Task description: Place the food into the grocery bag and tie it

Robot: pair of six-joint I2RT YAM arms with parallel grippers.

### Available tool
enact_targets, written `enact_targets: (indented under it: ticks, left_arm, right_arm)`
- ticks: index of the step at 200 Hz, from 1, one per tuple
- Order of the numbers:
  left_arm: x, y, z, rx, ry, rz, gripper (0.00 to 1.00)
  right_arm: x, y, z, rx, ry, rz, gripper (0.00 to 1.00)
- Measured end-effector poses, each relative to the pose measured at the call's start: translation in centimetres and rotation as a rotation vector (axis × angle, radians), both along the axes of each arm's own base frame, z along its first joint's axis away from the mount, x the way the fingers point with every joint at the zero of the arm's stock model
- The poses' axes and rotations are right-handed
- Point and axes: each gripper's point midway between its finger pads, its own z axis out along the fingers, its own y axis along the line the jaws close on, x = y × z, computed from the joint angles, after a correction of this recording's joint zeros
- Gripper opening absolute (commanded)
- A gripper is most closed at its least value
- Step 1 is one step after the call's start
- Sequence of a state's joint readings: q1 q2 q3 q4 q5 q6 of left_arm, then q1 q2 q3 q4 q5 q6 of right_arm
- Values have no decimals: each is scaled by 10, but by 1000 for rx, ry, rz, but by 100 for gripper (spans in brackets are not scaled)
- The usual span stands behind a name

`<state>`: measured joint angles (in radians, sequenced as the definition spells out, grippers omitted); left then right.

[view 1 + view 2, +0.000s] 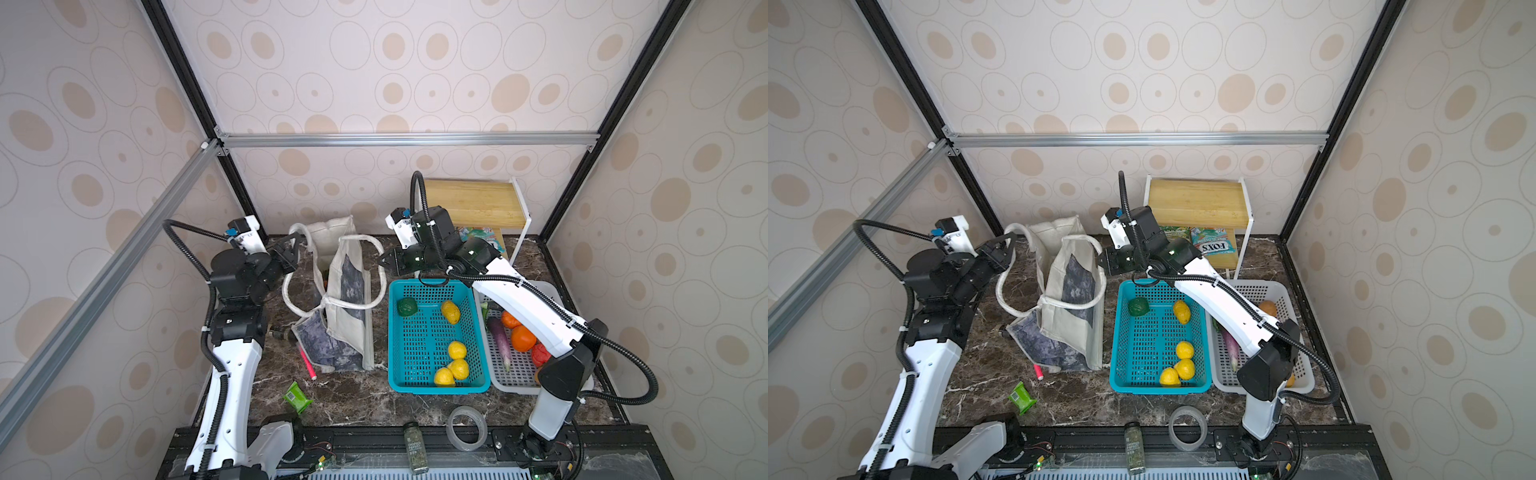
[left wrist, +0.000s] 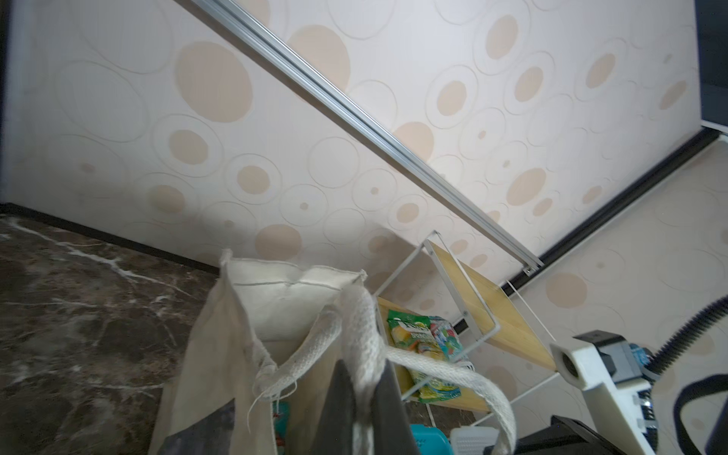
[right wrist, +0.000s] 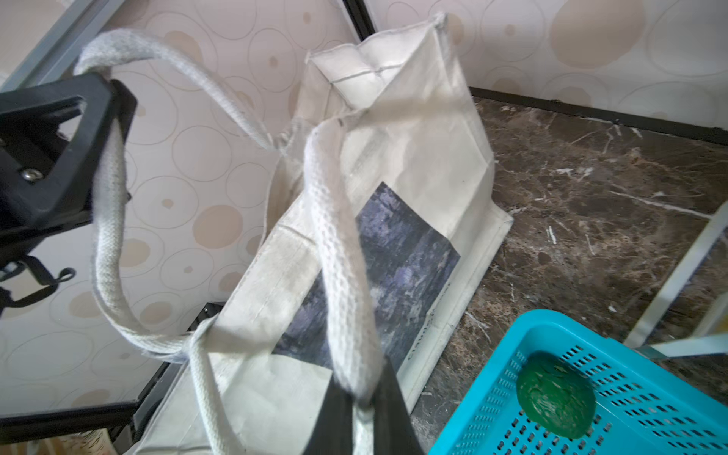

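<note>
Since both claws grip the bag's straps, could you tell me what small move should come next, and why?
Probably draw them apart: the left claw and right claw each pinch a strap, and the straps cross loosely against the bag.

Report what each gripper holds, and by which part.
Both hold the grocery bag by its white strap handles: the left gripper is shut on one loop, the right gripper on the other.

Circle-patterned walls [image 1: 415,62] enclose a dark marble tabletop [image 1: 365,399].
</note>
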<state>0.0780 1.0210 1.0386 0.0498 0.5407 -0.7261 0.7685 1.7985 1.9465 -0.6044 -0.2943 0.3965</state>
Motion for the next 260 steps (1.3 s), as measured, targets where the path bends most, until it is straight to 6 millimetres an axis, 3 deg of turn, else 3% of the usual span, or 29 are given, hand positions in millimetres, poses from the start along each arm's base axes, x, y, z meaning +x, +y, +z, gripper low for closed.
enact_targets:
  ticks: [37,71,96,140,193,232,260]
  left_arm:
    - [8,-37,-2,18,24,-73,0]
    - [11,-73,0,92,51,-125,0]
    - [12,-86,5,173,71,-131,0]
    - [12,-73,7,285,84,-56,1]
    - [22,-63,1,367,106,2,1]
    - [23,-63,5,424,109,-8,4]
    - [22,-60,-1,465,125,-10,5]
  right_arm:
    - [-11,43,1,104,26,107,1]
    - [1,76,-5,188,60,157,0]
    - [12,93,-6,234,65,166,0]
    - [9,104,-7,271,84,187,0]
    - [-29,105,-31,226,152,264,0]
    - [-32,104,-29,236,164,299,0]
    - [-36,109,-14,284,185,329,0]
